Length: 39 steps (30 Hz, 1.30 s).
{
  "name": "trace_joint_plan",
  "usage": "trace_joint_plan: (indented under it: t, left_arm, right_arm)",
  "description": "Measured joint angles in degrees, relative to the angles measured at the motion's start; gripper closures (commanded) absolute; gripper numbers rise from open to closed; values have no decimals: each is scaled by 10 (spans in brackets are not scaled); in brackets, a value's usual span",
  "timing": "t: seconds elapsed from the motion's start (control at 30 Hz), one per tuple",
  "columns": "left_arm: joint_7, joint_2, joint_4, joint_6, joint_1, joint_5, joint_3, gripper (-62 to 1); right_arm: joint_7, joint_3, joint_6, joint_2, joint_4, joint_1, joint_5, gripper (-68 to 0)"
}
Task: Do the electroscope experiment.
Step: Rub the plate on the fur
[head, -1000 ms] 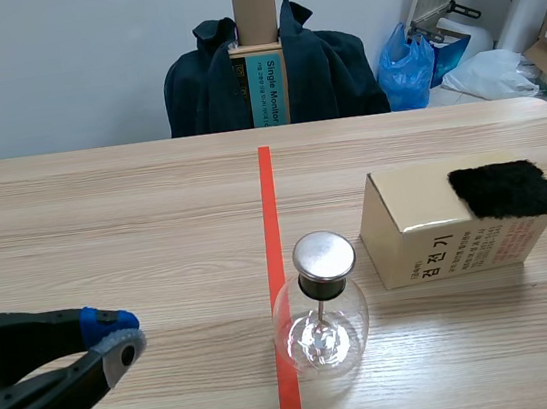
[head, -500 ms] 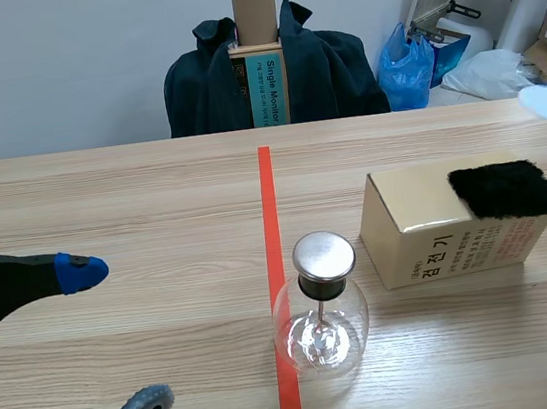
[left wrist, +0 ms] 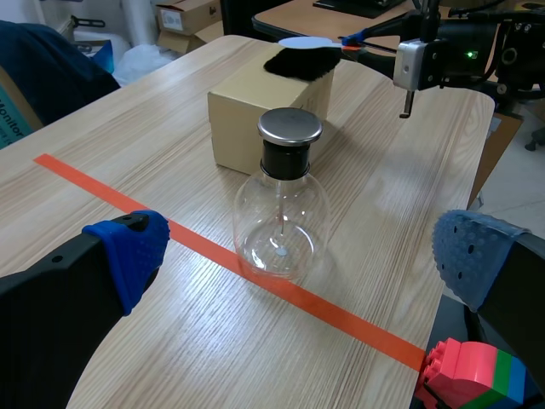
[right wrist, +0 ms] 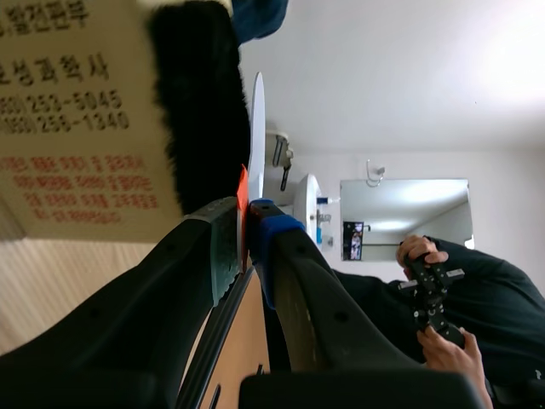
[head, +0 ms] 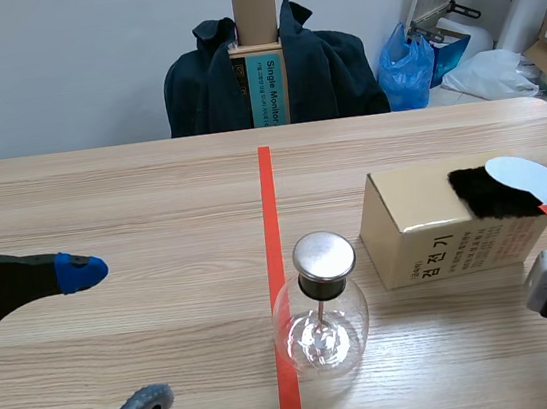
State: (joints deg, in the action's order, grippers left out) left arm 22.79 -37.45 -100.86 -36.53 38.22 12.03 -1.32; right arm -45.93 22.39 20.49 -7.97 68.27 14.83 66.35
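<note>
Clear glass electroscope flask with round metal cap stands on the orange-red tape line, near tan cardboard box. Fingers of left gripper spread wide, holding nothing. Fingers of right gripper clamped on thin white disc, which is held over black fur patch on the box.

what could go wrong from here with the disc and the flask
1. The white disc is pinched only by its red tab in the right jaws; rubbing it on the black fur could twist it loose.
2. The fur sits at a corner of the cardboard box, so pressure might shove the box.
3. The glass flask stands free, left jaws open and apart from it; a bump on its metal cap could tip it.
</note>
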Motion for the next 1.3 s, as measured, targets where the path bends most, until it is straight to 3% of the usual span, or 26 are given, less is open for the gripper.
trace_joint_plan:
  t: [0.2, 0.3, 0.4, 0.47, 0.57, 0.6, 0.73, 0.77, 0.8, 0.93, 1.0, 1.07, 1.13, 1.17, 1.3]
  left_arm:
    - [0, 0, 0, 0, 0, 0, 0, -623]
    - [0, 0, 0, 0, 0, 0, 0, -623]
    - [0, 0, 0, 0, 0, 0, 0, -623]
    - [-1, 0, 0, 0, 0, 0, 0, -623]
    - [-2, 0, 0, 0, 0, 0, 0, -623]
    - [-3, 0, 0, 0, 0, 0, 0, -623]
    - [-2, 0, 1, 0, 0, 0, 0, -623]
    - [-2, 0, 1, 0, 0, 0, 0, -623]
    - [-3, 0, 1, 0, 0, 0, 0, -623]
    - [-2, 0, 1, 0, 0, 0, 0, -623]
    - [-3, 0, 2, 0, 0, 0, 0, -623]
    - [-2, 0, 2, 0, 0, 0, 0, -623]
    - [-2, 0, 2, 0, 0, 0, 0, -623]
    - [-3, 0, 2, 0, 0, 0, 0, -623]
    - [-3, 0, 2, 0, 0, 0, 0, -623]
  right_arm:
    - [8, 0, 0, 0, -14, 0, 18, -8]
    - [-35, -1, 0, -1, -14, 0, 27, -8]
    - [-36, -12, -6, -1, -14, 1, 26, -8]
    - [-9, -15, -6, -1, -14, 1, 27, -8]
    - [82, -15, -4, 0, -14, 0, 24, -8]
    - [85, -14, -4, -2, -14, 0, 22, -8]
    - [-61, -12, -6, -6, -14, 0, 25, -8]
    - [-76, -14, -6, -3, -14, 0, 26, -8]
    - [-69, -15, -6, -1, -14, 0, 26, -8]
    - [60, -14, 11, 0, -14, 1, 25, -8]
    - [28, -11, 11, -6, -14, 1, 24, -8]
    - [-57, -11, 9, -10, -14, 1, 26, -8]
    - [-95, -13, 9, -8, -14, 1, 27, -8]
    - [-79, -14, 9, -5, -14, 1, 27, -8]
    - [64, -15, 9, 5, -14, 1, 23, -8]
